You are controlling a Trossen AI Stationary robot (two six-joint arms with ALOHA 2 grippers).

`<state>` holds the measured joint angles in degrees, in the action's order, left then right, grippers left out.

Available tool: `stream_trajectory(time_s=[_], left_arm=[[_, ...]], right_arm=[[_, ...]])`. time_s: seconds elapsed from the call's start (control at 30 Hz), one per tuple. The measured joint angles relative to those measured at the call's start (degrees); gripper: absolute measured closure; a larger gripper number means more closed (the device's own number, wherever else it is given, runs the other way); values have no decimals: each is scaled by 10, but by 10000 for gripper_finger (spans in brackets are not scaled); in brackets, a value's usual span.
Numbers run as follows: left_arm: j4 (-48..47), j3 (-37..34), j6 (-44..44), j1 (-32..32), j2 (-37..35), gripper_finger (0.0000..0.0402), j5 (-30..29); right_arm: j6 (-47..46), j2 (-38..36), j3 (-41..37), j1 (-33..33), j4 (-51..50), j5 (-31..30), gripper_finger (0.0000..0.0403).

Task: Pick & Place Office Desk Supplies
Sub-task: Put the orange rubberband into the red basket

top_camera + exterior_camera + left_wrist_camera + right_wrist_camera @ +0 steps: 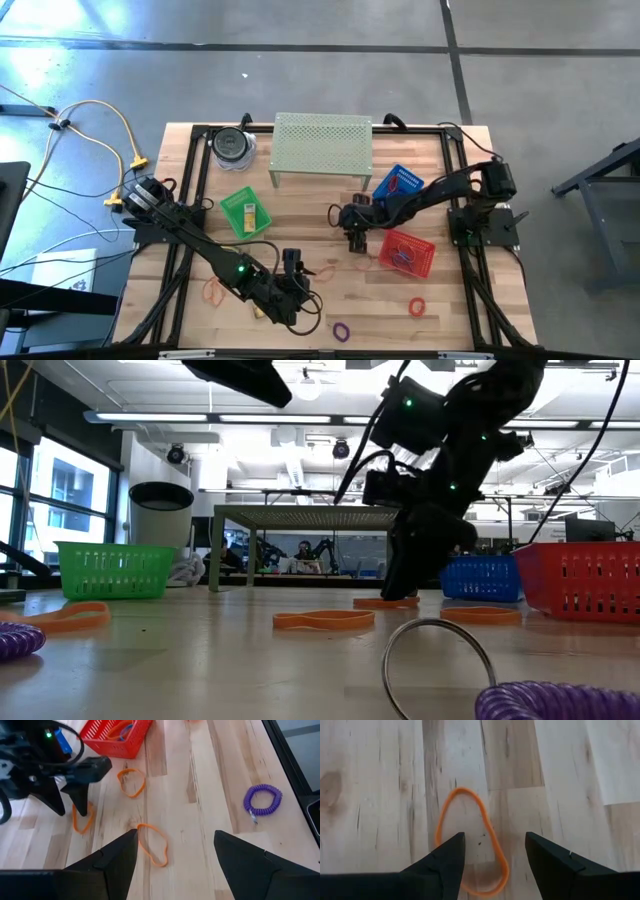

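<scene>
My right gripper (pixel 355 240) points steeply down at the middle of the table, open. Its fingers (pixel 451 851) straddle one end of an orange band loop (pixel 470 840) that lies flat on the wood. My left gripper (pixel 305 285) hangs open above the table near the front edge. In front of its fingertips lies another orange band (pixel 152 845). A third orange band (pixel 131 782) lies farther off toward the red basket (pixel 408 252), which holds bands. A purple coil band (pixel 262 800) and a red band (pixel 417 306) lie near the front right. My right gripper stands with its fingertips (pixel 82 805) low over the orange band, one on each side of the loop's rim (pixel 442 832). I cannot tell whether they touch it or the wood. The band lies flat.
At the back stand the pale green perforated stand (pixel 322 148) and a dark-lidded jar (pixel 232 145). A green basket (pixel 245 212) sits left of centre, a blue basket (pixel 397 183) behind the red one. An orange band (pixel 213 290) and a yellow piece (pixel 257 313) lie at front left.
</scene>
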<state>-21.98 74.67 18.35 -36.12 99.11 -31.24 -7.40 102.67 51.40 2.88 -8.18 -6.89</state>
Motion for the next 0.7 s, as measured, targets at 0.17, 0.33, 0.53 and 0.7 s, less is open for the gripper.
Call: stream_trajectory(time_s=[0.17, 0.33, 0.53, 0.7], left_arm=[[-1, 0, 5, 0, 0, 149, 0], [-1, 0, 8, 0, 0, 149, 0], [-1, 0, 10, 0, 0, 149, 0], [-1, 0, 10, 0, 0, 149, 0]], right_arm=[[-2, 0, 0, -4, -10, 4, 206], [-11, 14, 1, -7, -16, 13, 217], [-14, 28, 2, -14, -20, 17, 277], [-2, 29, 1, -14, -15, 13, 346]])
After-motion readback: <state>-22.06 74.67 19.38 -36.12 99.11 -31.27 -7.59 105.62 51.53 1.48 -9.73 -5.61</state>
